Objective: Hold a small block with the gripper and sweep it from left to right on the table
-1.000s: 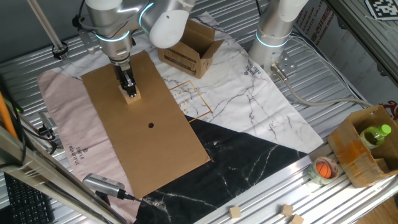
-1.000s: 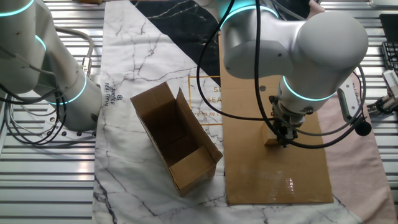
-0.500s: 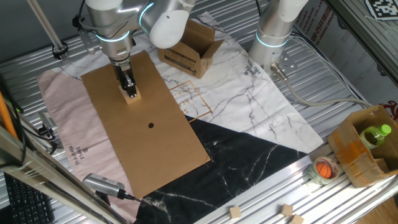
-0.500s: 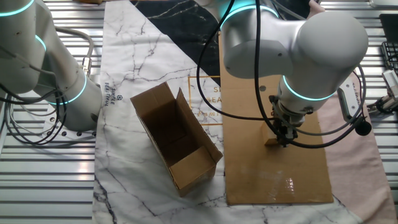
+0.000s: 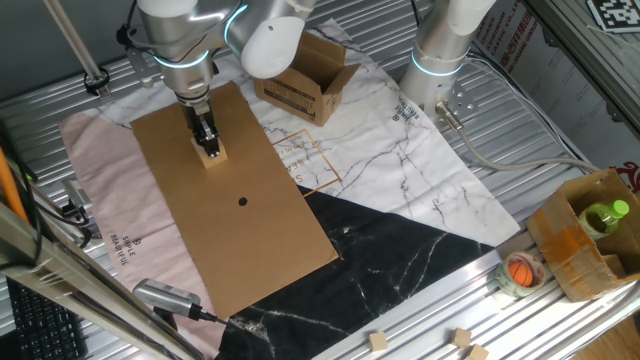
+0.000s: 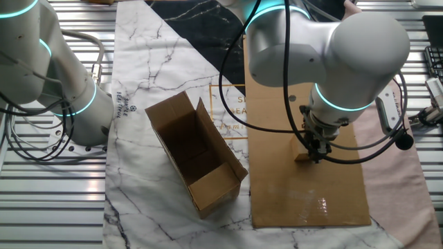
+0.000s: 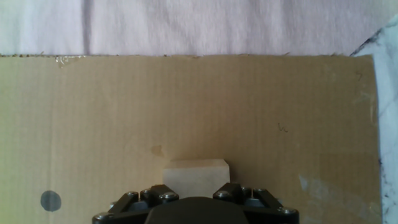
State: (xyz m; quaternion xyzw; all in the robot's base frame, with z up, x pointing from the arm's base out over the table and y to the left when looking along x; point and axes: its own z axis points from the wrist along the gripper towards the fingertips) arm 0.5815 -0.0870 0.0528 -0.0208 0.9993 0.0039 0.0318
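One light tan wooden cube [image 5: 212,154] sits clamped in your slim black gripper [image 5: 208,146]; keep it flat on the brown cardboard sheet [image 5: 236,215] and sweep it steadily right.

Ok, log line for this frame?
phase: grasp | gripper: shut on small block | block: resting on cardboard sheet | sweep: not evident

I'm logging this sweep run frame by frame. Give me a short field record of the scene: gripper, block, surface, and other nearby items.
gripper: the gripper points down at the cardboard sheet, shut on the small block
block: the small block, light wood, sits on the sheet between the fingers
surface: flat brown cardboard sheet lying on cloths on the table
mark: dark dot on the sheet, apart from the block
nearby: open cardboard box beside the sheet, on the marble-print cloth
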